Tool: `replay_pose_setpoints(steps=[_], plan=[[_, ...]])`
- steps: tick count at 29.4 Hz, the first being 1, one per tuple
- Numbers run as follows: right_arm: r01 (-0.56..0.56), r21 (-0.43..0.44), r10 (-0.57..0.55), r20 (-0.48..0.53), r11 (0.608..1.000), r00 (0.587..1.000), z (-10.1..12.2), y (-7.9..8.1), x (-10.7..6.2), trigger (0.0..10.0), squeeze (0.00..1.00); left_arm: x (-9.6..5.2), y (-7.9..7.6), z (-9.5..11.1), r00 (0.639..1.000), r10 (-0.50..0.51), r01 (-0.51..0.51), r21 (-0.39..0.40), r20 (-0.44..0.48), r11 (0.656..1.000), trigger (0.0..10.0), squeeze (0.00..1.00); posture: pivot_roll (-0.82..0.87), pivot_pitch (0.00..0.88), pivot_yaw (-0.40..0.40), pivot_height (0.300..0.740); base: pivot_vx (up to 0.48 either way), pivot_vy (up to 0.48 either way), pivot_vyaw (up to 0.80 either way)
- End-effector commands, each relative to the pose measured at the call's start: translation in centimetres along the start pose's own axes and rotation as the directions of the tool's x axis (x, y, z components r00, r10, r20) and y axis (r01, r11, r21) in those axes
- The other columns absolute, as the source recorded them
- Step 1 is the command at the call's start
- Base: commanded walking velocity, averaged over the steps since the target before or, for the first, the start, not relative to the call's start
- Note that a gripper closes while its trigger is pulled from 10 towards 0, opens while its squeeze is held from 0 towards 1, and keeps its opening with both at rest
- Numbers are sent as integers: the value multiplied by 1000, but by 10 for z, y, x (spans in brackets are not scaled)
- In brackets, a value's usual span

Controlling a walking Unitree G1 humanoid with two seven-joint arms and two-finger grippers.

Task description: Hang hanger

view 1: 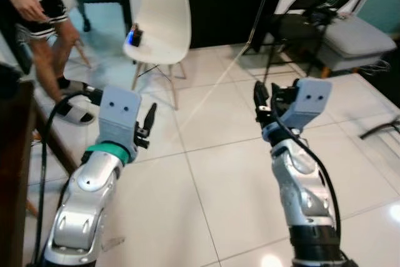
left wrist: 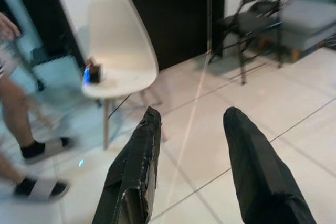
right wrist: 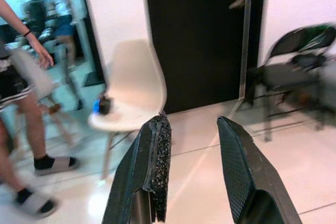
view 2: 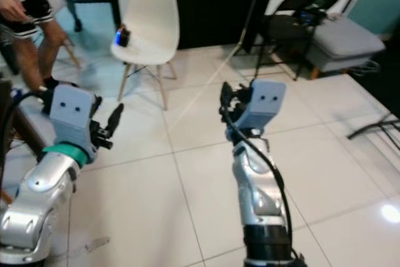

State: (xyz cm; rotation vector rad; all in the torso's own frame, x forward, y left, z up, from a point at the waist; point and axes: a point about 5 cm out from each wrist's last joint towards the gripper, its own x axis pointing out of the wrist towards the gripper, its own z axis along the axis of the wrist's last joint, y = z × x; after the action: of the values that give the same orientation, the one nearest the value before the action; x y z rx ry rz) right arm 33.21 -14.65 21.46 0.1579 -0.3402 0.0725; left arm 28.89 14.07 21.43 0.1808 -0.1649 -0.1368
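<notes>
Both arms are raised over the white tiled floor (view 1: 219, 173). My left gripper (view 1: 149, 122) is open, and in the left wrist view its two black fingers (left wrist: 139, 161) stand apart with nothing between them. My right gripper (view 1: 259, 101) is open too; its fingers (right wrist: 155, 166) are spread and hold nothing. Both point toward a white shell chair (view 1: 164, 17) a short way ahead. A small dark object with a blue light (view 1: 134, 35) sits on the chair's seat.
A person (view 1: 37, 10) in sandals stands at the far left beside a dark wooden piece of furniture (view 1: 12, 154). A thin strip of light shows at the dark door's edge, right of the chair, and runs on across the floor. A black folding chair (view 1: 306, 23) and a grey cushioned seat (view 1: 359, 39) stand at the back right.
</notes>
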Motion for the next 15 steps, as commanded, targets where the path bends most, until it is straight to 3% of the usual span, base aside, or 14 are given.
replay_pose_setpoints(steps=[1,3,9,15], plan=[[6,4,-6,-10,1000,1000,-3,0,-2,10000,0,-1,0,-4,1000,-4,4,-4,-15,1000,10000,0,76,56,5,740,0,0,-800],[7,4,-7,-10,1000,1000,-3,0,-2,10000,0,0,0,-4,1000,-5,5,-2,-11,1000,10000,0,75,56,5,740,0,0,-800],[12,-2,-12,-7,1000,1000,-4,-1,-2,10000,0,1,0,-3,1000,-10,10,0,8,1000,10000,0,75,52,5,740,402,0,-800],[7,-16,-7,-10,1000,1000,-5,0,-2,10000,0,1,0,-3,1000,-7,7,3,7,1000,10000,0,77,51,5,740,461,0,0]])
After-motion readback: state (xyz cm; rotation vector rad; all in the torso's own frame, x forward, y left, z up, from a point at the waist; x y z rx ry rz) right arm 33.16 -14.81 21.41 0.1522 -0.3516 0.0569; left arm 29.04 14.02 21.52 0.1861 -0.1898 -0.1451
